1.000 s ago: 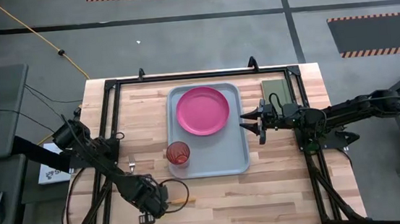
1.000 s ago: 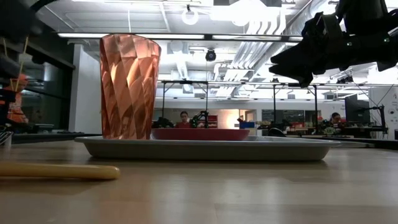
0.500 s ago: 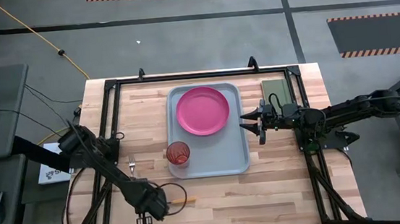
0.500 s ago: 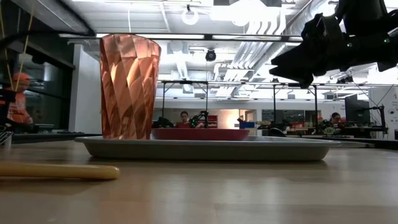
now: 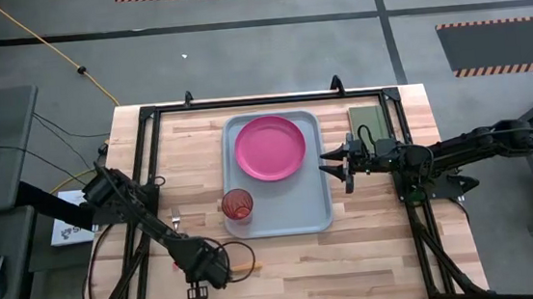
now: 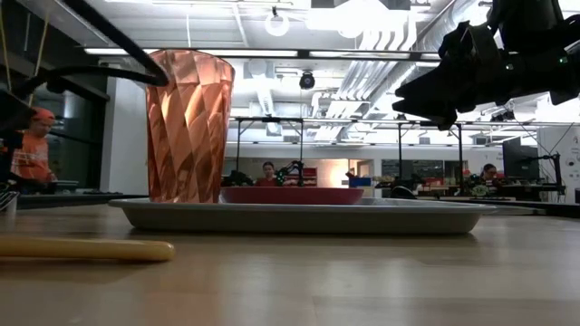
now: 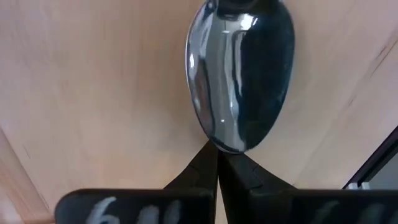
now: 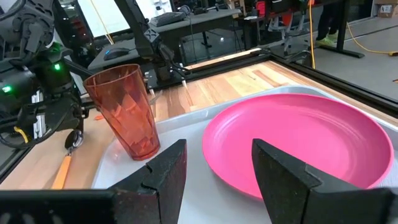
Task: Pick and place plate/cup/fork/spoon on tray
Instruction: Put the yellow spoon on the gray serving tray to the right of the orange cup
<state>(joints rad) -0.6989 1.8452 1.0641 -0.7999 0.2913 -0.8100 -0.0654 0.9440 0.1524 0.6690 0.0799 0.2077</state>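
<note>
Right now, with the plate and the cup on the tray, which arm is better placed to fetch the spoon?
The left. Its pincer is low over the spoon, fingers together. The right pincer hangs open at the tray's far edge, away from it.

cup (image 5: pixel 238 206) crowds tray's (image 5: pixel 316 218) corner, lower right bare

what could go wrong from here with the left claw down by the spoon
1. The left claw looks shut just short of the spoon bowl's tip, so it may push the spoon along the table instead of gripping it.
2. The cup stands on the tray at the corner nearest the spoon; carrying the spoon in low could tip it.
3. The fork lies beside the left arm, which might sweep it.
</note>
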